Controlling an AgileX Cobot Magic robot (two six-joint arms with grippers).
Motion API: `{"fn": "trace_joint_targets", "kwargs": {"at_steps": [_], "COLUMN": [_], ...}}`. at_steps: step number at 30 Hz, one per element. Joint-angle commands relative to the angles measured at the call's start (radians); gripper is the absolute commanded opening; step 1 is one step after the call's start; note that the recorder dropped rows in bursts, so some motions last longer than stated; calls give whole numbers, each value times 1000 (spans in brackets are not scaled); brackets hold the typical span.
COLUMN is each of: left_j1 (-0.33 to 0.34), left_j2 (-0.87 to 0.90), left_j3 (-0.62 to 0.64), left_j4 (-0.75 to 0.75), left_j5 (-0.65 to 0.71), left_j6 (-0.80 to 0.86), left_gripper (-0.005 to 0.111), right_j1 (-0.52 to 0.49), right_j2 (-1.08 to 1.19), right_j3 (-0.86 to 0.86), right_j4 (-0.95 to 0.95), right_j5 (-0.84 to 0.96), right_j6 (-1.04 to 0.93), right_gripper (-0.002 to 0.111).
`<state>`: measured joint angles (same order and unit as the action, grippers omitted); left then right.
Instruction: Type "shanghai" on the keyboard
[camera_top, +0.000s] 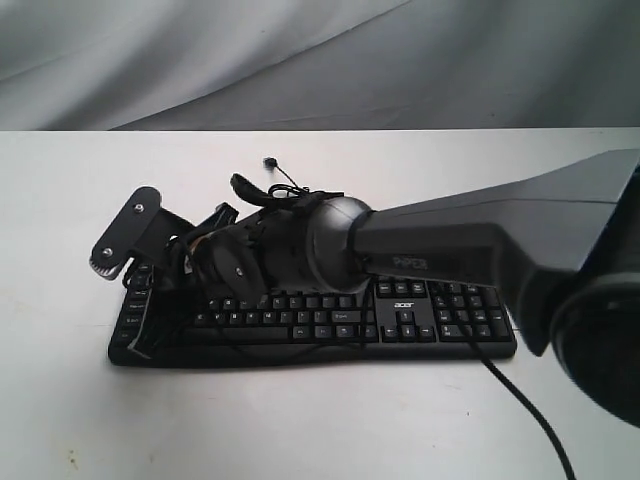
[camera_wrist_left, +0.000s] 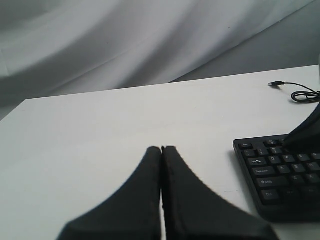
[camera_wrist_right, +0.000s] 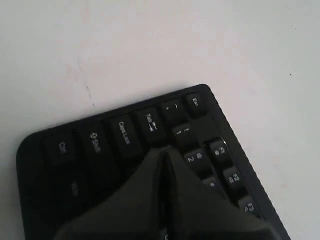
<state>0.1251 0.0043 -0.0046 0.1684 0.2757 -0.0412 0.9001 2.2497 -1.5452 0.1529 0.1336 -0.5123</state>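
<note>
The black keyboard (camera_top: 430, 312) lies across the white table (camera_top: 300, 420), acer logo at its right part. My right arm reaches over it from the right. The right gripper (camera_top: 137, 280) is shut and empty, its tip (camera_wrist_right: 165, 149) down at the keyboard's (camera_wrist_right: 95, 145) far left end, next to Tab and just under the 1 and 2 keys; the key beneath is hidden. The left gripper (camera_wrist_left: 161, 148) is shut on nothing, above bare table to the left of the keyboard (camera_wrist_left: 280, 170). It does not show in the exterior view.
The keyboard's thin cable coils behind it and ends in a loose USB plug (camera_top: 268, 162) (camera_wrist_left: 276, 84). A black cable (camera_top: 520, 400) trails off the table's front right. A grey cloth backdrop (camera_top: 320, 60) hangs behind the table.
</note>
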Motion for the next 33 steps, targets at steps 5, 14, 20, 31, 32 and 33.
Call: {"fn": "trace_joint_targets", "kwargs": {"at_steps": [5, 14, 20, 31, 32, 33], "left_j1": [-7, -7, -7, -7, -7, -7], "left_j2": [-4, -4, -4, -4, -4, -4], "left_j3": [5, 5, 5, 5, 5, 5], "left_j4": [-2, -2, -2, -2, -2, -2], "left_j5": [-10, -10, -10, -10, -10, -10], "left_j6": [-4, -4, -4, -4, -4, -4], "left_gripper": [0, 0, 0, 0, 0, 0], "right_j1": [20, 21, 19, 18, 18, 18], "right_j2": [50, 61, 61, 104, 104, 104], "right_j3": [-62, -62, -62, -62, -62, -62], "right_j4": [8, 15, 15, 21, 21, 21], "right_j5": [17, 17, 17, 19, 19, 19], "right_j6": [-2, -2, -2, -2, -2, -2], "right_gripper": [0, 0, 0, 0, 0, 0]}}
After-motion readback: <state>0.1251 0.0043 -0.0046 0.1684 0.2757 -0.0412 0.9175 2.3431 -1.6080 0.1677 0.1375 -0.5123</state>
